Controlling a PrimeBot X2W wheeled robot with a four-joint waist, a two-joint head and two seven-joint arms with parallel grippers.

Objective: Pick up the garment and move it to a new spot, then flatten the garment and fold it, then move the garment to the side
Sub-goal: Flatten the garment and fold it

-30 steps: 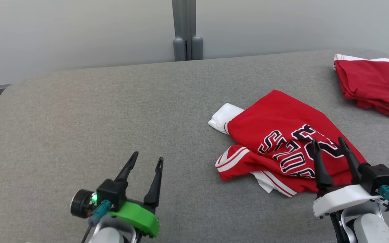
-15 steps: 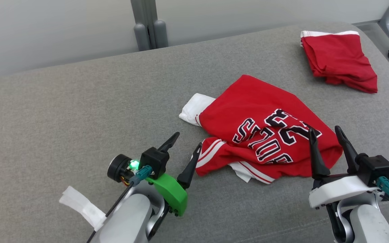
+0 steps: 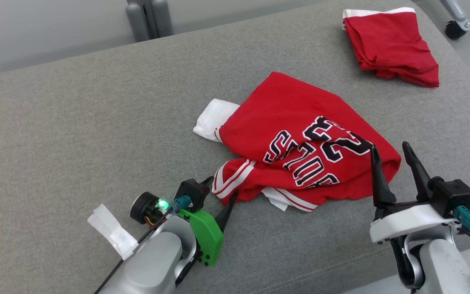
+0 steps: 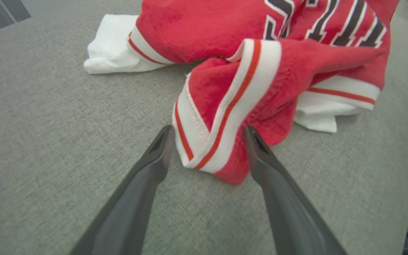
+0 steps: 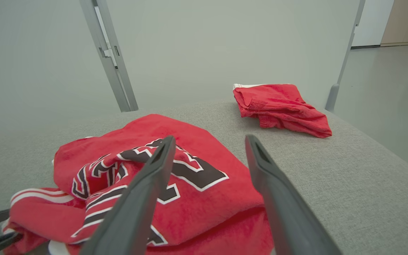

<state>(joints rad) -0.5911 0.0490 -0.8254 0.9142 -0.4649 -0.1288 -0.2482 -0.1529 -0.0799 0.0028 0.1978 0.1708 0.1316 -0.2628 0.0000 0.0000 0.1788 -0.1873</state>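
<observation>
The garment point(image 3: 296, 134) is a crumpled red jersey with black lettering and white-and-red striped trim, lying mid-surface. My left gripper point(image 3: 221, 188) is open at its near-left corner. In the left wrist view the garment point(image 4: 207, 28) has a striped trim fold lying between the spread fingers of the left gripper point(image 4: 208, 129), which are not closed on it. My right gripper point(image 3: 389, 148) stands open at the garment's near-right edge, fingers pointing up. The right wrist view looks over the garment point(image 5: 204, 209) past the right gripper point(image 5: 210, 138), open with nothing held.
A second, folded red cloth point(image 3: 390, 45) point(image 5: 278, 106) lies at the far right of the grey padded surface point(image 3: 76, 122). A grey post point(image 3: 149, 18) stands behind it and a caster wheel point(image 3: 455, 28) beyond the right edge. White tape point(image 3: 110, 230) hangs from my left forearm.
The head camera has swung right and down. My left gripper has travelled right, up to the garment's striped corner, and now straddles it. The right gripper has stayed by the garment's right edge.
</observation>
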